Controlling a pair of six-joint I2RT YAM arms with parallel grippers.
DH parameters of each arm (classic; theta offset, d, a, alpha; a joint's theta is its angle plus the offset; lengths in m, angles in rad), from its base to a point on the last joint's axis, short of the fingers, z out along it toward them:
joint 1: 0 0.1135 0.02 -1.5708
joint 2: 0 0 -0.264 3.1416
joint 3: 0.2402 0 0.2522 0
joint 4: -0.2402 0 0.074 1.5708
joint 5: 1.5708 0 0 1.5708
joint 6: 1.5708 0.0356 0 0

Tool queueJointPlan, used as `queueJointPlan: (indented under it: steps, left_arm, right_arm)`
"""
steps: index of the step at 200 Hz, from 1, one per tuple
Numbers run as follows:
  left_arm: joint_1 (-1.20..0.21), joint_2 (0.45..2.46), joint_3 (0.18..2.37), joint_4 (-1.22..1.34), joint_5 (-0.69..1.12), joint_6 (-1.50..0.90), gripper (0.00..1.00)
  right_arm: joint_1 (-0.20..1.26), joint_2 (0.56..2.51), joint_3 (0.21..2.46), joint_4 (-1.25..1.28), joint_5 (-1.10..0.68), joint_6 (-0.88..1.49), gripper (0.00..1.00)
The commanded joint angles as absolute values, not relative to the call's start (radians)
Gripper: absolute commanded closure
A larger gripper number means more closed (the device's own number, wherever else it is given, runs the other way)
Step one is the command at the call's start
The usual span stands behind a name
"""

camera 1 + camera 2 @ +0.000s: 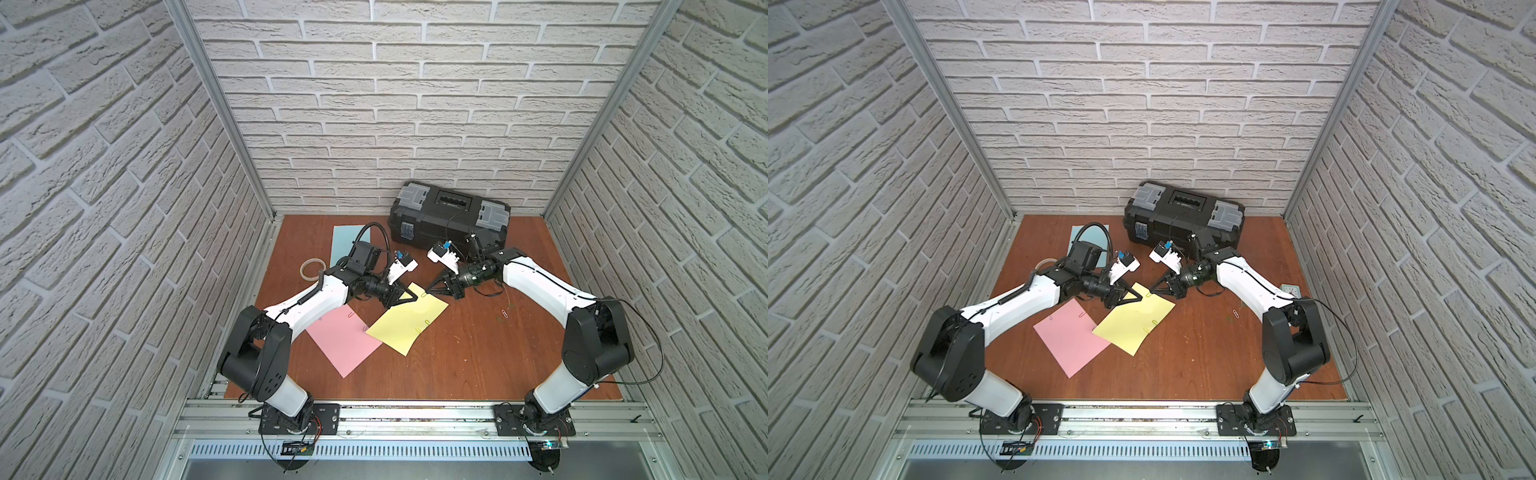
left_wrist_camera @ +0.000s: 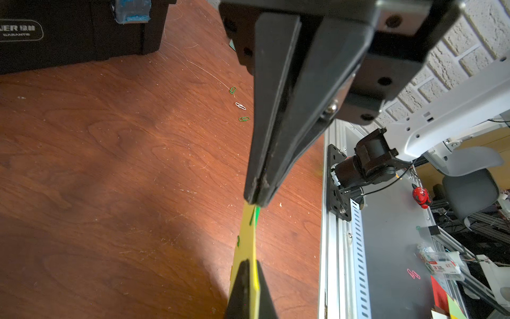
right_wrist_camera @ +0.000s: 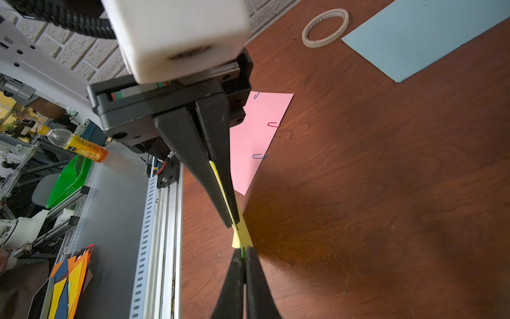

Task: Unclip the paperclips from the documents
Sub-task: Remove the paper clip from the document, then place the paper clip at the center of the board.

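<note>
Paperclip, green (image 2: 256,214), on the yellow sheet (image 1: 409,324)'s far corner, is pinched in the right gripper (image 1: 427,289). The left gripper (image 1: 414,297) is clenched on the same corner just beside it, holding it off the table (image 1: 457,365). Both arms reach inward, elbows bent outward, fingertips nearly meeting. Three sheets are in view: the yellow one, a pink sheet (image 1: 340,340) and a light blue sheet (image 1: 343,245). Yellow carries two further clips (image 1: 428,322). Pink carries three clips (image 3: 273,124). Three loose clips (image 2: 240,106) lie near the right arm.
</note>
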State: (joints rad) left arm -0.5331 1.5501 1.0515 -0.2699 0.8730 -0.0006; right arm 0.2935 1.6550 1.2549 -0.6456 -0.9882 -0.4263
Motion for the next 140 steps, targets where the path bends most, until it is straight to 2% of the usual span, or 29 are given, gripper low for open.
queueJointPlan:
  steps: [1,79,140]
  left_arm:
    - [-0.531,1.549,1.051,-0.289,0.870,0.023,1.00]
    - [-0.532,1.544,1.051,-0.290,0.862,0.025,1.00]
    - [-0.532,1.540,1.051,-0.288,0.857,0.023,1.00]
  right_arm:
    - [0.278,1.611,1.244,-0.617,-0.996,-0.421,0.93]
    - [0.267,1.605,1.232,-0.593,-1.010,-0.396,0.95]
    - [0.191,1.540,1.114,-0.396,-0.978,-0.160,0.97]
